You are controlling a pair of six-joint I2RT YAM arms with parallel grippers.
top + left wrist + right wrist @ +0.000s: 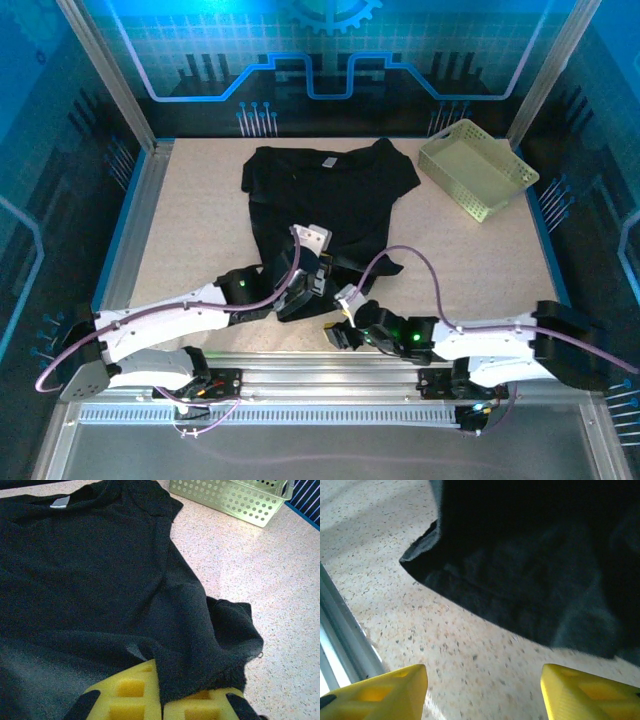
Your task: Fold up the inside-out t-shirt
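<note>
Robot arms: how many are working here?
2. The left arm's gripper is shut on the black t-shirt's near edge; the right arm's gripper hangs open over the table.

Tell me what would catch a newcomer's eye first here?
A plain black soft-fabric t-shirt lies spread across the middle of the speckled beige table. The left hand pinches its near edge between yellow fingers, while the right hand hangs open beside it. A pale yellow-green plastic lattice basket sits at the far right corner.
</note>
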